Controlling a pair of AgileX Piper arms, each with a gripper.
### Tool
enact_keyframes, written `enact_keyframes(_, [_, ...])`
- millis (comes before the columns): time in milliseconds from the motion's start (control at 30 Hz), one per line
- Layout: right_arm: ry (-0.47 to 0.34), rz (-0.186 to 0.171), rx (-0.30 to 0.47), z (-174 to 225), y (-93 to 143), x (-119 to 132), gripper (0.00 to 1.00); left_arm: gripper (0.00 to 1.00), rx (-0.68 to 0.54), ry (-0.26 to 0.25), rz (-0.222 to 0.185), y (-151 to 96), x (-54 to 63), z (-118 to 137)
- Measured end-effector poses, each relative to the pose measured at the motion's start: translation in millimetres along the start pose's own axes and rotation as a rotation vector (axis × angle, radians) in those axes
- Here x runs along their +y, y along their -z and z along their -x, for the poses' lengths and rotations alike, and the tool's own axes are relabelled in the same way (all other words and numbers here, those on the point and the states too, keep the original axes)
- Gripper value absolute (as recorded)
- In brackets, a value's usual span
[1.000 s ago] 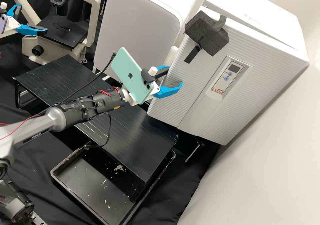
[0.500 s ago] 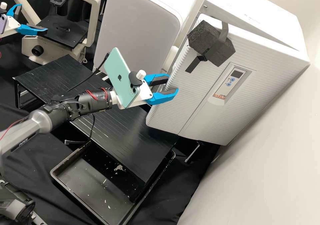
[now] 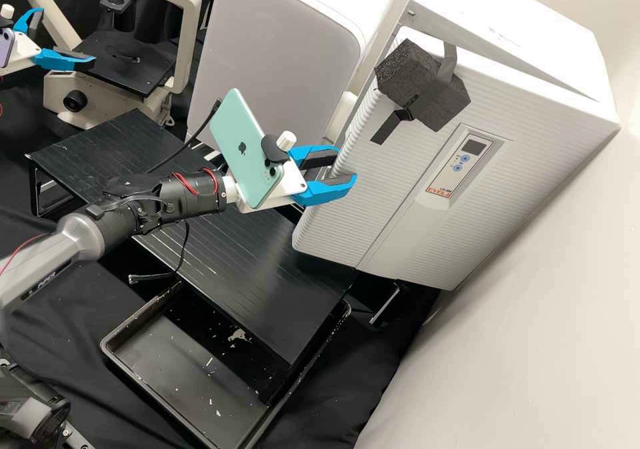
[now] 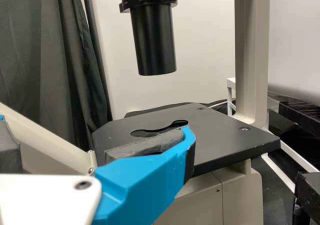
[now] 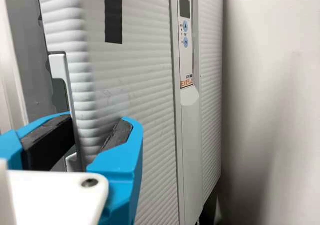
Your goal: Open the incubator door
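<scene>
We are noting the incubator door (image 3: 380,192) standing ajar, right gripper (image 3: 345,167) spread astride its edge, left gripper (image 3: 66,36) also spread, wider opening apparently still remaining.

In the high view, at the right, the incubator (image 3: 527,49) beside the wall (image 3: 567,302). On the upper corner of its door (image 3: 333,236), a strapped block (image 3: 423,86); below that and farther right, a control panel (image 3: 460,159) on the door. Left of the incubator, a cabinet (image 3: 280,56), just behind the slatted desk (image 3: 267,289). Farther left, at the back, a microscope (image 3: 190,42), with its stage (image 3: 127,69) under a tube (image 3: 123,19). Before the desk and partly under it, a tray (image 3: 177,356); around the tray, cloth (image 3: 347,396). In the left wrist view, behind the microscope, a curtain (image 4: 40,50).
</scene>
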Motion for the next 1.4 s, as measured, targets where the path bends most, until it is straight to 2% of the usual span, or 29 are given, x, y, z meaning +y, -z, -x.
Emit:
enact_keyframes(333, [-0.009, -0.003, 0.003, 2.2, 1.5, -1.7, 0.0, 1.0, 0.0, 0.0, 0.0, 0.0, 0.0, 0.0])
enact_keyframes(367, [-0.011, -0.003, 0.003, 2.3, 1.5, -1.5, 1.0, 1.0, 0.0, 0.0, 0.0, 0.0, 0.0, 0.0])
enact_keyframes(467, [-0.015, -0.01, -0.002, 3.0, 1.7, -1.8, 1.0, 1.0, 0.0, 0.0, 0.0, 0.0, 0.0, 0.0])
enact_keyframes(700, [-0.052, -0.056, -0.025, 9.6, 2.4, 6.7, 1.0, 1.0, 0.0, 0.0, 0.0, 0.0, 0.0, 0.0])
enact_keyframes(1000, [-0.174, -0.087, -0.057, 23.2, -1.0, 28.4, 1.0, 1.0, 0.0, 0.0, 0.0, 0.0, 0.0, 0.0])
enact_keyframes(1167, [-0.199, -0.097, -0.091, 27.1, -3.9, 34.6, 1.0, 1.0, 0.0, 0.0, 0.0, 0.0, 0.0, 0.0])
enact_keyframes(1400, [-0.245, -0.077, -0.14, 30.6, -8.1, 41.7, 1.0, 1.0, 0.0, 0.0, 0.0, 0.0, 0.0, 0.0])
